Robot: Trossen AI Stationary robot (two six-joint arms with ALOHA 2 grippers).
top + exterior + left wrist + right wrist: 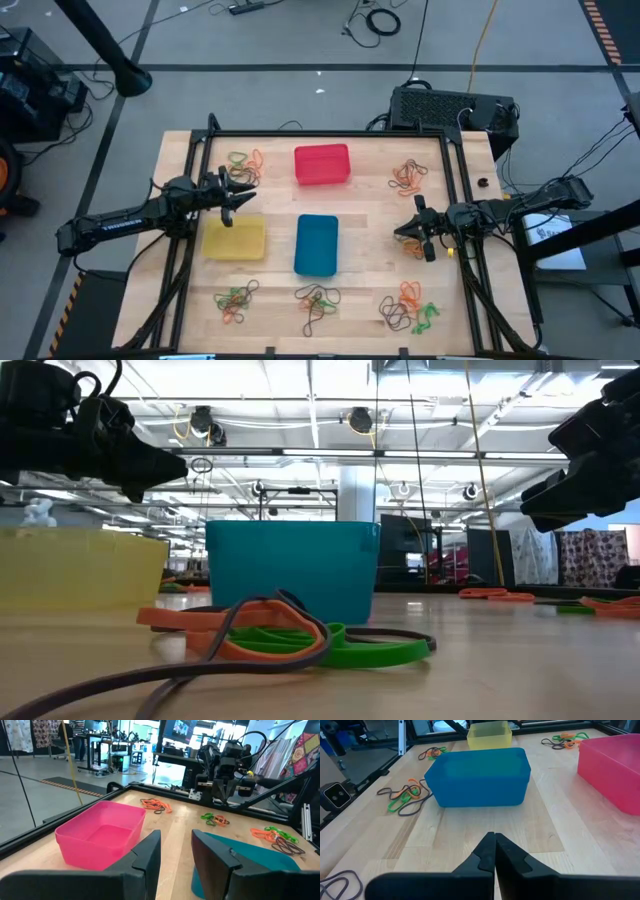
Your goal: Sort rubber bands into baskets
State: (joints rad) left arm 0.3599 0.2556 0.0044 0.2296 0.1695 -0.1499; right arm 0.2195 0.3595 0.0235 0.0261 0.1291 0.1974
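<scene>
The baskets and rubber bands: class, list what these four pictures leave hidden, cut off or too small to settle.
- Yellow basket: in the high view the left gripper hangs over its far rim; its contents are not clear.
- Blue basket: the low view shows only a wall, so its inside is hidden.
- Red basket: cut off by the right wrist picture's edge.
- Rubber bands: too small and tangled in the high view to count.
- Right gripper: shut, holding nothing visible.

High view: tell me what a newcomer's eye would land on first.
Three bright baskets stand mid-table: the red basket at the far side, the blue basket nearer, the yellow basket to its left. Tangles of rubber bands lie scattered round the table's edges. The left gripper hovers by the yellow basket's far edge, jaws parted and nothing between them; the right gripper, jaws shut and empty, hangs right of the blue basket.
</scene>
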